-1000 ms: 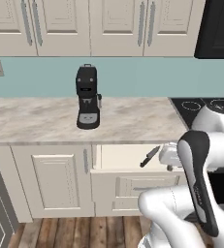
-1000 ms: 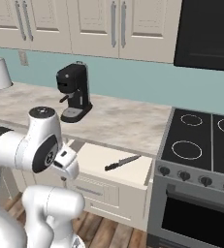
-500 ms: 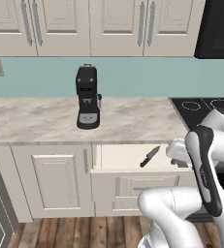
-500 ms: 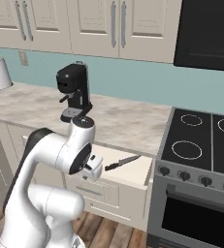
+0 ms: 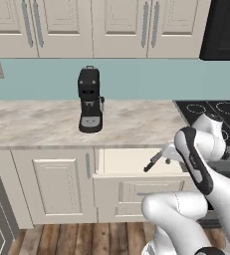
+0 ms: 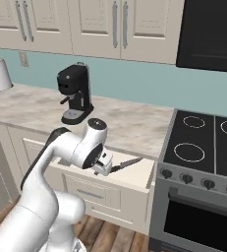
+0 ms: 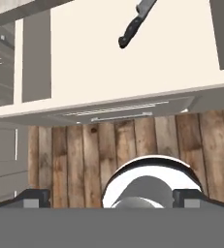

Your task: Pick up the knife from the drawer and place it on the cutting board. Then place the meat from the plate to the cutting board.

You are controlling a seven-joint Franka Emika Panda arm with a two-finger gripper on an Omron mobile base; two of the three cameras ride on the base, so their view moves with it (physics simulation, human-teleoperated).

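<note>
We see the marbled beige counter (image 5: 42, 124) mid-frame carrying a black coffee machine (image 5: 90, 99); open cream drawer (image 5: 121, 162) below holds a black-handled knife (image 5: 152, 162).

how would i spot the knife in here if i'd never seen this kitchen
Find the black coffee machine on the marble counter; just below and to its right, beside the stove, a cream drawer stands pulled open. The knife lies flat inside: black handle, grey blade, the one dark thing on the pale drawer floor.
</note>
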